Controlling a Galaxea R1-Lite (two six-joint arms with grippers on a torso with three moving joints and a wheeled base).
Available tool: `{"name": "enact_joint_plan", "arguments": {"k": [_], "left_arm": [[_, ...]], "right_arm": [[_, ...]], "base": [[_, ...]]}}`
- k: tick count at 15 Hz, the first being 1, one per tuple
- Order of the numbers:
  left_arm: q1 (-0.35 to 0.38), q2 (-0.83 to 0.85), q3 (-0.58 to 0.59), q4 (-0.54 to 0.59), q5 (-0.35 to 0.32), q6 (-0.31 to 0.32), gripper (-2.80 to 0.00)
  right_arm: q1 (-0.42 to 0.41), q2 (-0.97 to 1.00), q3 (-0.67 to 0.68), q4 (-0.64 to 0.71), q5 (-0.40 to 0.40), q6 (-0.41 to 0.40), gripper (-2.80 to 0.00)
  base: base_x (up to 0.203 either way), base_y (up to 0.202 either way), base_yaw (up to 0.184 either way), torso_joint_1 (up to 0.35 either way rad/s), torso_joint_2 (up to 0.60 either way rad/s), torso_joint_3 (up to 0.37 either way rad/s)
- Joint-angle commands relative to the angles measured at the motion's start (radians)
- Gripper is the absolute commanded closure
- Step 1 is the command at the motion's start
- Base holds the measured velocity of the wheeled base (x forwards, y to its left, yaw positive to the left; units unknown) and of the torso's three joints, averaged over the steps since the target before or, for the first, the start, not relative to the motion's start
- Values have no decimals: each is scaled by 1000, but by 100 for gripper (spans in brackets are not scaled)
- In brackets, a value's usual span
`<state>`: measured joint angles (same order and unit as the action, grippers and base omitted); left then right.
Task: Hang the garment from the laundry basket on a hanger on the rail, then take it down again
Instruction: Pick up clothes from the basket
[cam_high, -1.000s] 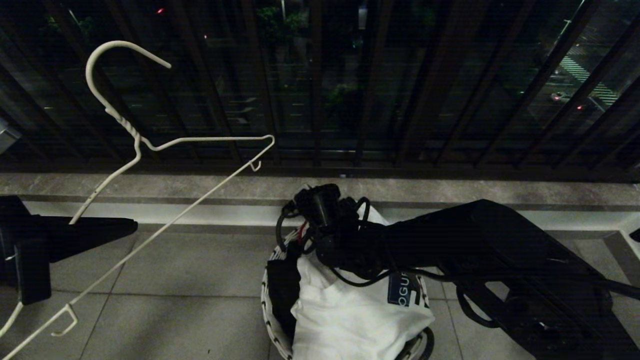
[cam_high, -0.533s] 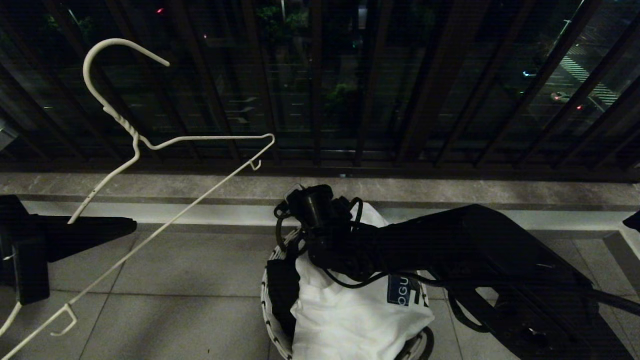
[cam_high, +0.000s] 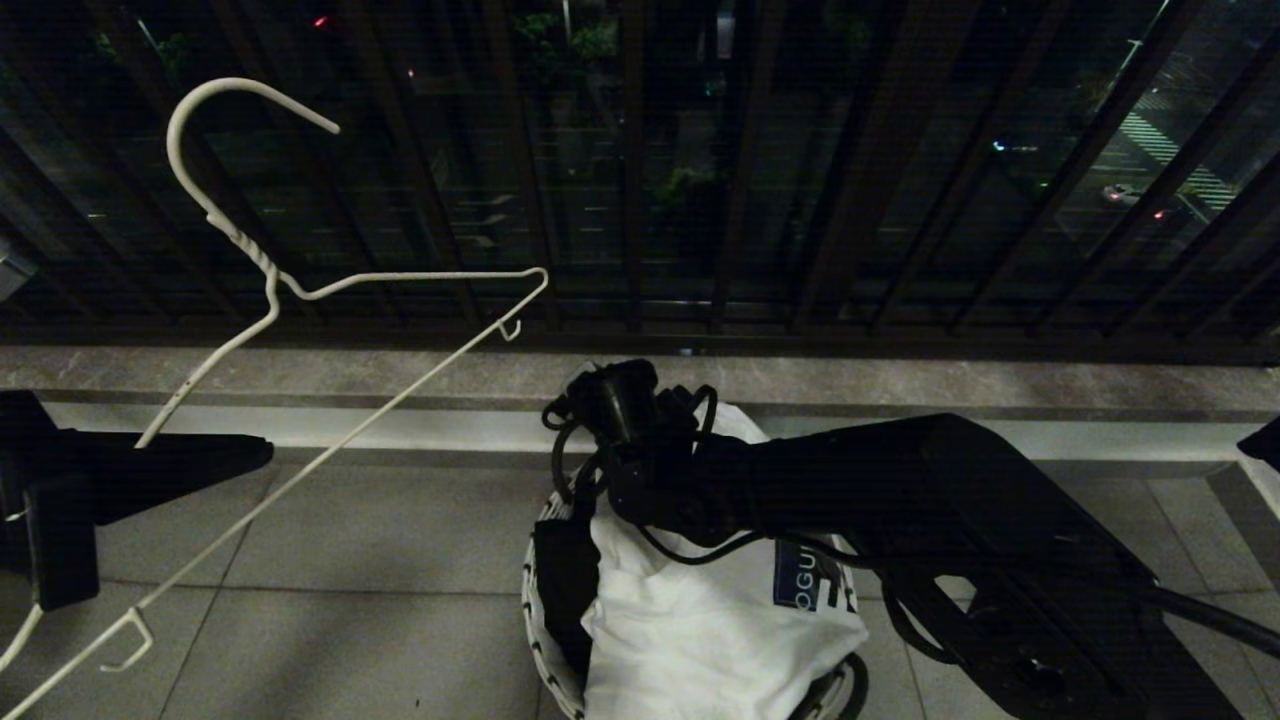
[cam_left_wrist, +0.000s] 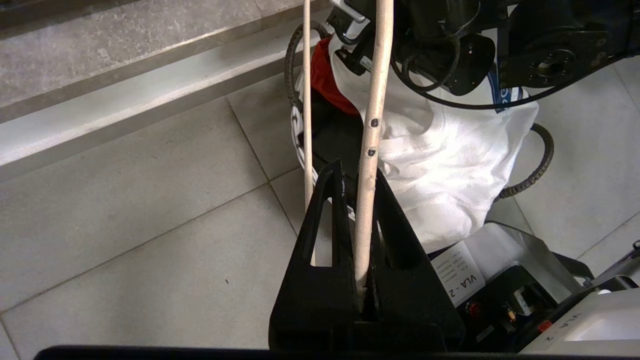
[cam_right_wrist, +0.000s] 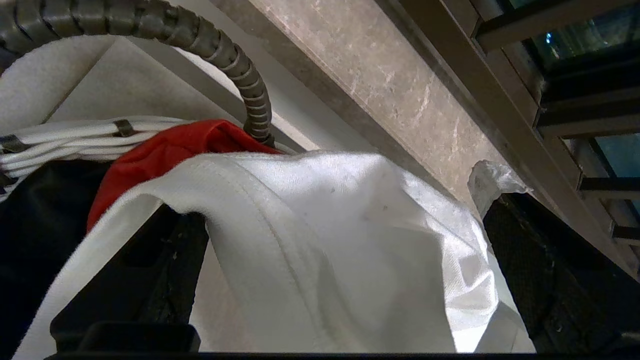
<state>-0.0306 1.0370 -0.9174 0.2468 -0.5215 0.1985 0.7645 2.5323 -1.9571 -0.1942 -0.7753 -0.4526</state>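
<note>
The right gripper (cam_right_wrist: 320, 240) had crept forward, jaws apart astride the white cotton T-shirt (cam_high: 700, 620). The left gripper (cam_left_wrist: 357, 235) clamped the thin white wire hanger (cam_high: 270, 290). Closing might also snag the red cloth (cam_right_wrist: 165, 150).

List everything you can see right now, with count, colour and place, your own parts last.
T-shirt: one, white with a dark blue chest print, heaped in the laundry basket.
Laundry basket: one, black-and-white rim, on the floor tiles below the ledge.
Red cloth: one, red, in the basket under the T-shirt's edge.
Black garment: one, black, in the basket beside the T-shirt.
Hanger: one, white wire, held up on the left.
Window railing: dark brown bars, beyond the ledge.
Left pincer: black, shut on the hanger's wire.
Right pincer: black, open, fingers straddling a fold of the T-shirt.
</note>
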Motion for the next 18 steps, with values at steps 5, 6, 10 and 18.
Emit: {"name": "enact_joint_plan", "arguments": {"k": [5,6,10,18], "left_arm": [[0,-3,0,2,-3,1,0],[0,-3,0,2,-3,1,0],[-2,0,2,2,-3,2,0],[-2,-7,2,3,-5,1,0]], "right_arm": [[-7,15,-17,9,-4,-11,-280],[-9,12,-17,7,-4,-11,0],[-11,-19,-16,5,-4,-9,0],[-2,-323,272,-76,-2,73,0]], "base": [[0,0,0,0,0,0],[0,0,0,0,0,0],[0,0,0,0,0,0],[0,0,0,0,0,0]]}}
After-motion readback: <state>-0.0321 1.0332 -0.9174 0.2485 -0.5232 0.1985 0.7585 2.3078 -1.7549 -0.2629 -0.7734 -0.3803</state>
